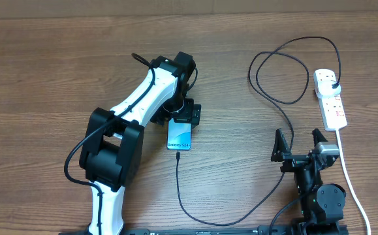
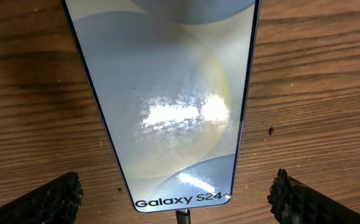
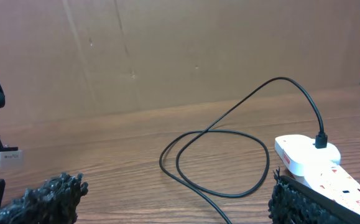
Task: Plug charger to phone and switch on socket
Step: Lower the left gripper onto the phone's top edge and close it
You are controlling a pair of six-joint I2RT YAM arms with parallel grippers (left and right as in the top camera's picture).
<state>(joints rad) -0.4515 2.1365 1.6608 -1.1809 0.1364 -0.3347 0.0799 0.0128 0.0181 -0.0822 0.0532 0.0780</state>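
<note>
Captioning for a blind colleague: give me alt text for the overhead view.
A lit phone lies on the table with the open left end effector over its top end and the black charger at its bottom edge. The charger loops right to a white socket, near the open right end effector.

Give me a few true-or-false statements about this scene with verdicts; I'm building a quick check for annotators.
1. The phone has a lit screen. True.
2. The charger has its black plug in the socket. True.
3. The right gripper grips the charger. False: it is open and holds nothing.
4. The left gripper is shut on the phone. False: its fingers stand open, one on each side of the phone.
</note>
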